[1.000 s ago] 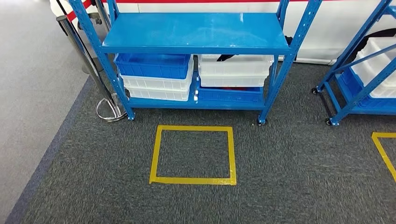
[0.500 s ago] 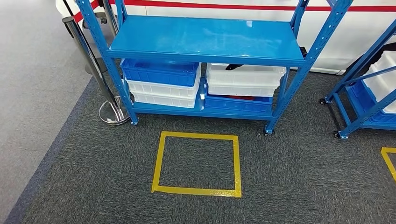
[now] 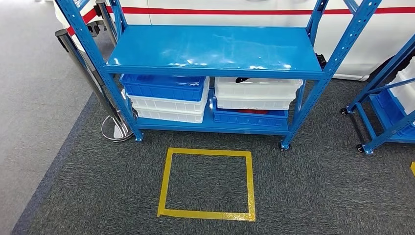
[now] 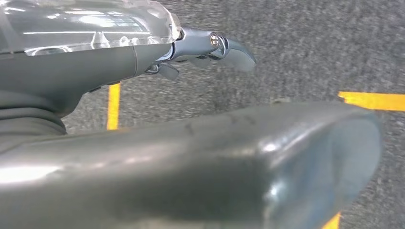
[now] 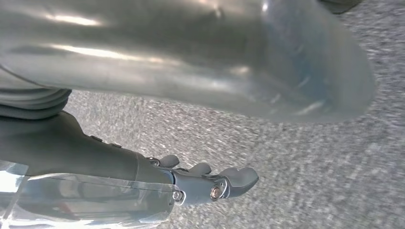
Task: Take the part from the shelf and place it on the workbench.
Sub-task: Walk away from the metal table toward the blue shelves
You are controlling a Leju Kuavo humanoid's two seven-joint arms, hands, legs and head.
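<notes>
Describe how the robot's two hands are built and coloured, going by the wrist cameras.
The left hand has dark grey, rounded fingers with a small silver screw at a joint, joined to a matte dark grey body under a clear, glossy plastic cover. A thick, shiny grey thumb fills the foreground. The right hand is built alike: dark grey fingers, a silver screw, a clear cover, a ribbed grey sleeve and a thick grey thumb.

The shelf (image 3: 215, 46) is showing glossy blue. Blue bins (image 3: 163, 87) and white bins (image 3: 258, 93) are sitting beneath it. Yellow tape (image 3: 207, 183) is framing a square on speckled dark grey carpet (image 3: 318, 191).
</notes>
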